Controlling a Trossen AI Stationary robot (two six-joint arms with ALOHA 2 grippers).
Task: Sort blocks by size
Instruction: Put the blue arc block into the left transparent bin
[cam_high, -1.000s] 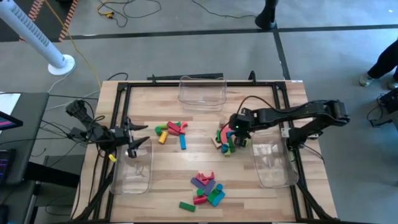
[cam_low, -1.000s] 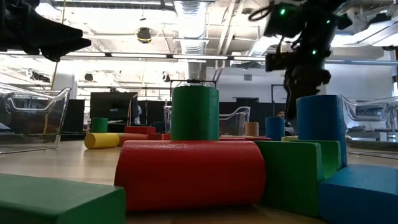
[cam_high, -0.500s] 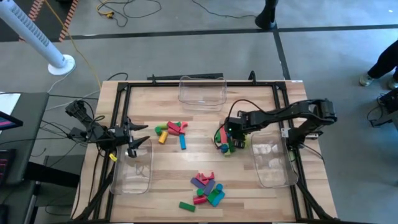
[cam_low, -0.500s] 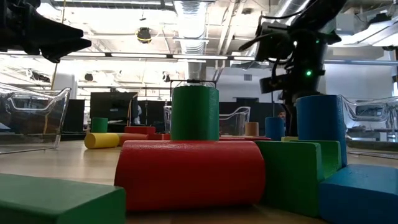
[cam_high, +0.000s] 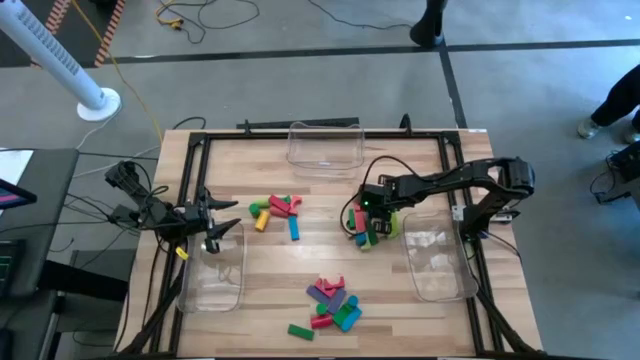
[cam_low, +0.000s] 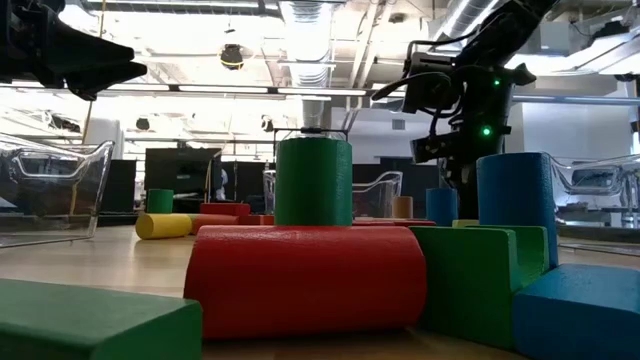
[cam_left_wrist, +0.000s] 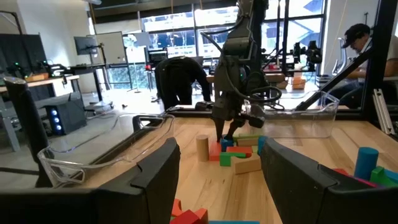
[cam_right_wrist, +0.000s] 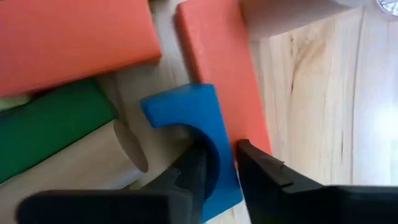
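Note:
Blocks lie in three heaps on the table: a middle heap (cam_high: 277, 212), a near heap (cam_high: 330, 305) and a right heap (cam_high: 365, 230). My right gripper (cam_high: 366, 222) points steeply down into the right heap, shut on a blue arch block (cam_right_wrist: 186, 115). That block lies among a red bar (cam_right_wrist: 217, 68), a green block (cam_right_wrist: 56, 124) and a tan cylinder (cam_right_wrist: 81, 162). My left gripper (cam_high: 218, 216) stands open at the table's left, level, above the left bin (cam_high: 213, 275), holding nothing. My right gripper pinches the middle of the blue arch (cam_right_wrist: 221, 168) between its two fingers. One finger (cam_right_wrist: 189, 171) stands in the arch's hollow, the other (cam_right_wrist: 258, 168) outside, between the arch and the red bar. The fingers come from above. The arch lies in the heap.
Three clear bins stand on the table: one at the far edge (cam_high: 325, 148), one at the left, one at the right (cam_high: 437, 260) just beside the right heap. A black frame (cam_high: 300, 131) runs round the table. People show in the room beyond.
My right gripper has gone down and a little toward the table's left edge, onto the right heap of blocks. The blocks have kept their places.

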